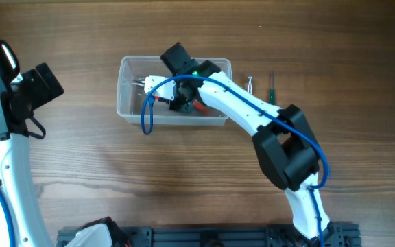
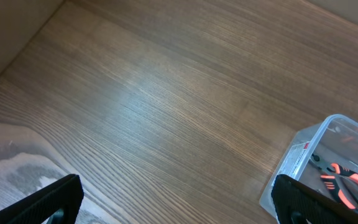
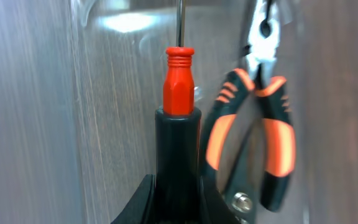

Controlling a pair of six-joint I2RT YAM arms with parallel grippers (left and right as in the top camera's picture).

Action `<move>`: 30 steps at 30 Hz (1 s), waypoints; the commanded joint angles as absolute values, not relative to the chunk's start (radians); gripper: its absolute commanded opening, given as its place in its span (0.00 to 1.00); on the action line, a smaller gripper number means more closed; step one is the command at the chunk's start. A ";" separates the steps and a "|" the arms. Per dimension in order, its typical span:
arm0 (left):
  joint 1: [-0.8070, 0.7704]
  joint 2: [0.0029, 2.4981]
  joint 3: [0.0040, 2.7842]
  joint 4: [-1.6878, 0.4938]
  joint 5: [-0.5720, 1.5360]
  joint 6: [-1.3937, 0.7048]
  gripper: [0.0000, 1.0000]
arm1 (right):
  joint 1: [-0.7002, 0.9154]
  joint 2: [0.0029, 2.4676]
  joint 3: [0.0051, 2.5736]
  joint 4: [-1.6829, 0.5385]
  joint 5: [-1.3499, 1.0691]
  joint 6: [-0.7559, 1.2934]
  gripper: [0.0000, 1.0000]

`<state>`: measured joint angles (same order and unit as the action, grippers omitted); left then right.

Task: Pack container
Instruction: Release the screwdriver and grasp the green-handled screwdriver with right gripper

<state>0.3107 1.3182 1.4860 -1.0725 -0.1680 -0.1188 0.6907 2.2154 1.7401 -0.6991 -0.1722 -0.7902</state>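
Container (image 1: 121, 92) of clear plastic, rectangular with rounded corners, sat toward the far middle of the brown wooden table (image 1: 115, 171). My right gripper (image 1: 179, 94) reached down inside it, clamped on a red-and-black-handled screwdriver (image 3: 178, 87), beside orange-and-black-handled pliers (image 3: 272, 137) lying on its floor. My left gripper (image 2: 179, 208) hung over bare wood left of the container, fingers spread wide, holding nothing.

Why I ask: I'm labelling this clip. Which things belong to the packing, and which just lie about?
In the job: container; red screwdriver, gripped inside it; pliers, inside it.
Lying about: green screwdriver and small silver tool, on the table beside the container, possibly next.
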 commanded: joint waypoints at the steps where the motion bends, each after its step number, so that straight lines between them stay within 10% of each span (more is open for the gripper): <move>1: 0.317 1.322 1.489 -1.071 -0.177 -0.139 1.00 | 0.705 2.230 1.741 -0.692 -0.160 -0.781 0.18; 4: 0.317 1.322 1.489 -1.071 -0.177 -0.139 1.00 | 0.717 2.226 1.751 -0.689 -0.133 -0.737 0.53; 14: 0.317 1.322 1.489 -1.071 -0.177 -0.139 1.00 | 0.631 1.958 1.875 -0.927 0.269 -0.151 0.67; 30: 0.317 1.322 1.489 -1.071 -0.177 -0.139 1.00 | 0.114 1.765 1.576 -1.098 -0.046 0.142 0.74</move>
